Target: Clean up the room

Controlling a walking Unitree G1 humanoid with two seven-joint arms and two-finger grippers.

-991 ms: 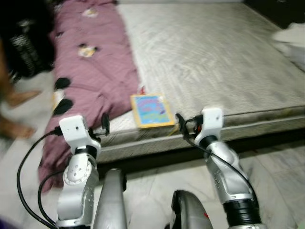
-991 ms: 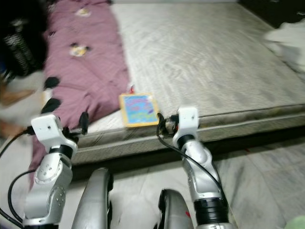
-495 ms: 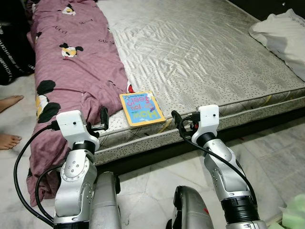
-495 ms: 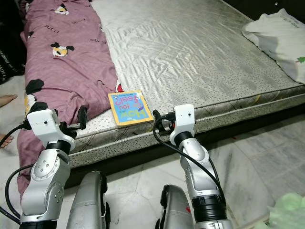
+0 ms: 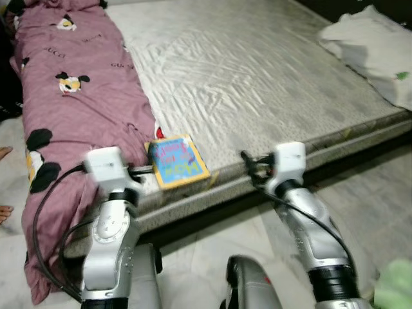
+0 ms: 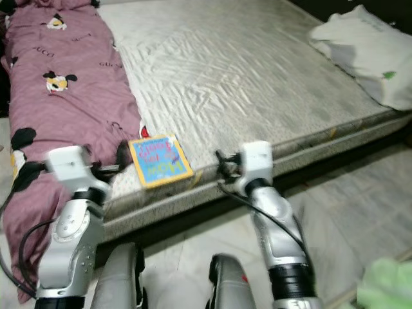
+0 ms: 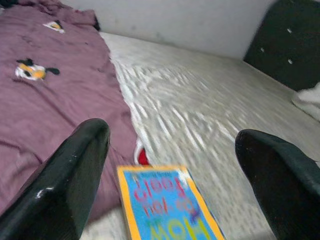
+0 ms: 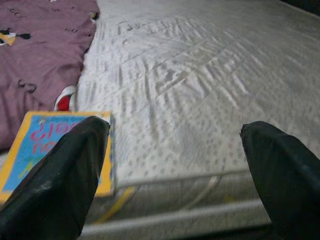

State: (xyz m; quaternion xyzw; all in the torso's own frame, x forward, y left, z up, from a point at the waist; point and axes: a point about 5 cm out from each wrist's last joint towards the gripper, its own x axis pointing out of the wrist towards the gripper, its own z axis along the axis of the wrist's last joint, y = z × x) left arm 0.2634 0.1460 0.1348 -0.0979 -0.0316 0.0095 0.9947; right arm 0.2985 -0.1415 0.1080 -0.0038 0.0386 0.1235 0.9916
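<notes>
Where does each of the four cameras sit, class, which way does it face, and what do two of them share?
Left eye view: on the head, looking down at the bare mattress, book and purple blanket; both silver arms show.
Right eye view: head again, same scene.
Left wrist view: along the open left pincer at the book.
Right wrist view: along the open right pincer across the mattress.
Shared: both wrist views catch the book and blanket.

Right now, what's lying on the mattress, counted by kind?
Blanket: 1
Book: 1
Pillow: 1
Small red item beside the book, too hidden to identify: 1
Total: 4
</notes>
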